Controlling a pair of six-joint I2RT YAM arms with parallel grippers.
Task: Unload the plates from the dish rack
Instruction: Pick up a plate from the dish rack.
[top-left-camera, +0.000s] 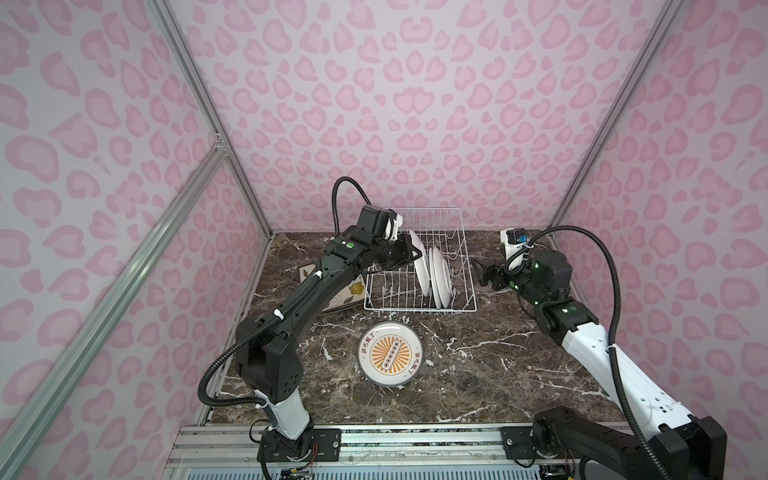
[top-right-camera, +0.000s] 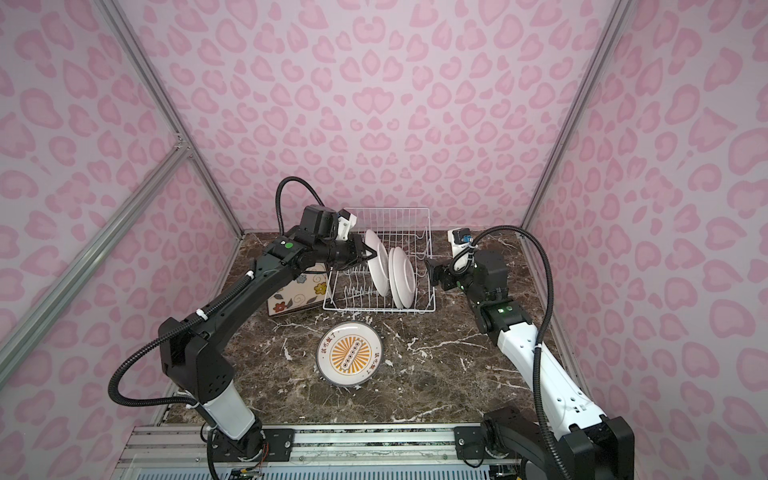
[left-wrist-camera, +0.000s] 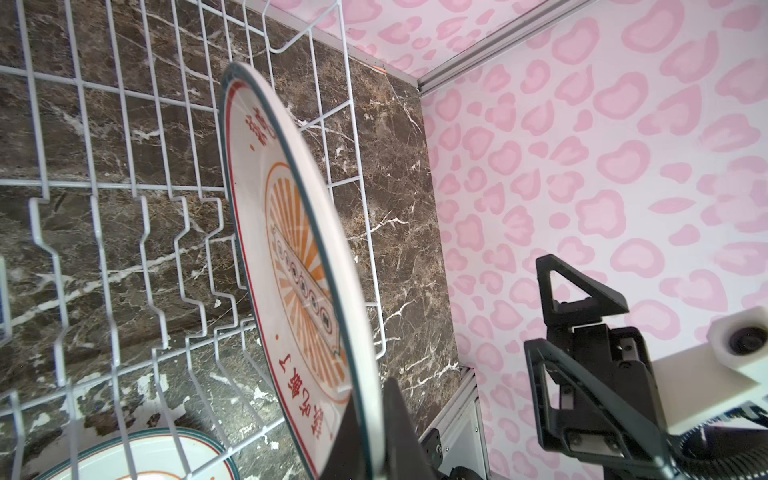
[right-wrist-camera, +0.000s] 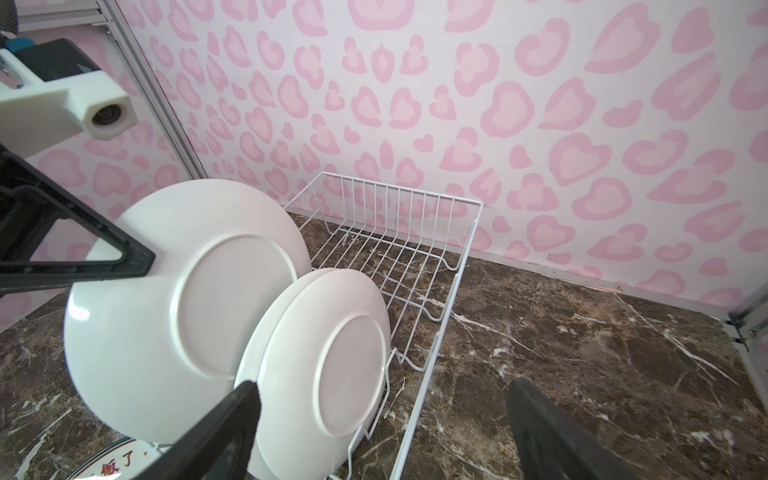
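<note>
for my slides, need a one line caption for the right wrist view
Left gripper holds a white plate by its rim at the dish rack; two plates stand inside, right gripper open.

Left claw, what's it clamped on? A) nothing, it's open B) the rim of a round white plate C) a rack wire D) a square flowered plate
B: the left claw pinches the rim of an upright round white plate at the dish rack; the left wrist view shows that rim inside the shut claw.

Pink-spotted walls (top-left-camera: 415, 83) (framed by aluminium rails (top-left-camera: 129, 266)) enclose a dark marble tabletop (top-left-camera: 478, 386).
</note>
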